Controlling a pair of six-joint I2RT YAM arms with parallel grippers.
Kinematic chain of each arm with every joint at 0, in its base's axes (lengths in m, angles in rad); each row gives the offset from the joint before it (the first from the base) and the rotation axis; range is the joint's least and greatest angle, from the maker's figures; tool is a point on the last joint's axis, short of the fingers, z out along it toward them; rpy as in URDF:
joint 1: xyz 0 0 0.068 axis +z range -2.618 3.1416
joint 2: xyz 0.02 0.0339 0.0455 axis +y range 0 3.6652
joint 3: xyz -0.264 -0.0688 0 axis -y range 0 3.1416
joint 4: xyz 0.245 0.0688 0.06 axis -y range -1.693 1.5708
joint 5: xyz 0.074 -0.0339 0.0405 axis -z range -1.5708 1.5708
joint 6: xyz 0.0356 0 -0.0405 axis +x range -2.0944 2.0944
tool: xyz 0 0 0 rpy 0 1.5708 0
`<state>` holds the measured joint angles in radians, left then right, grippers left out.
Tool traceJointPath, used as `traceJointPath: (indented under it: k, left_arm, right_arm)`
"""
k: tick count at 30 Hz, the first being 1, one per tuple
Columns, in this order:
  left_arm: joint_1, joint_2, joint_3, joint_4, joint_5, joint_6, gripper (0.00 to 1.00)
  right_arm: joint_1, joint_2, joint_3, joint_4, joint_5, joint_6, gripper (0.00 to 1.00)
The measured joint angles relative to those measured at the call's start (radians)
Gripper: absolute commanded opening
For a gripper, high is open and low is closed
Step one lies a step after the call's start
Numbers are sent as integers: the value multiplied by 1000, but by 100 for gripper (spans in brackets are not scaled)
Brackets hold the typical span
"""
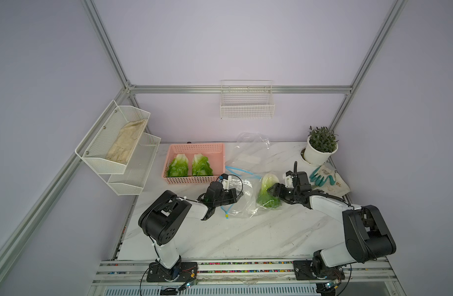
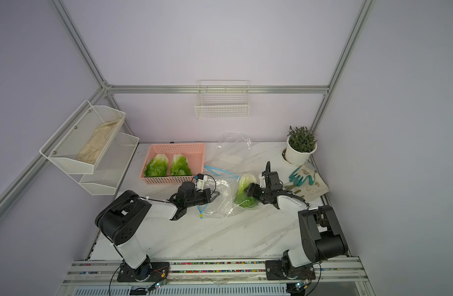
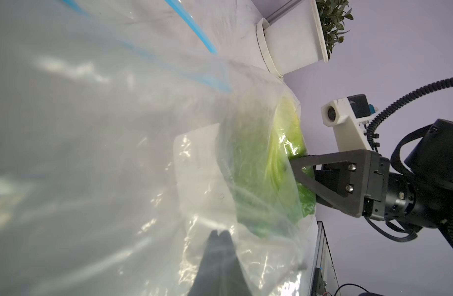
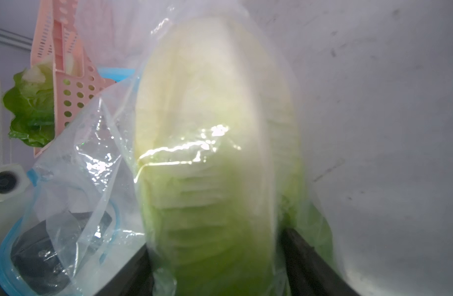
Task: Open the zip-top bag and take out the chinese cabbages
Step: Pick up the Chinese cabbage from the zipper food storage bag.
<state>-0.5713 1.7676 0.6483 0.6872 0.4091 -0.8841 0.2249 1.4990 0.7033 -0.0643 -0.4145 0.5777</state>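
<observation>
Soft, even, kinda dim light in both top views – wrist views are blurry, glare on the zip-top bag.

the marble desk carries a pink basket; just beside the basket lies the zip-top bag, farther off teal gloves and a potted plant.

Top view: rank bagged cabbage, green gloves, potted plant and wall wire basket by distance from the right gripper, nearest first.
1. bagged cabbage: between the jaws of the right gripper.
2. green gloves: just beyond it, by the table's right edge.
3. potted plant: back right corner.
4. wall wire basket: on the back wall, farthest.
</observation>
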Motion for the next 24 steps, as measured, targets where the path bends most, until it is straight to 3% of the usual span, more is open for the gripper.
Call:
traceJointPath:
  k: [4,6,8,19,21,24]
  left_arm:
    - [-7,8,0,16,11,-15,2]
    - [-9,8,0,19,17,-15,17]
    - [-11,9,0,28,23,-19,23]
    - [-13,33,1,38,38,-18,25]
    - [-13,35,1,39,40,-18,25]
    - [-14,41,3,42,45,-18,25]
  right_arm:
    - [25,11,1,12,-24,1,81]
    - [25,8,3,7,-19,-3,85]
    - [25,-1,6,-3,-5,-7,86]
    - [-96,-172,-16,-32,43,17,85]
    - [-121,-194,-29,-31,48,32,78]
    - [-150,-206,-53,-29,67,65,54]
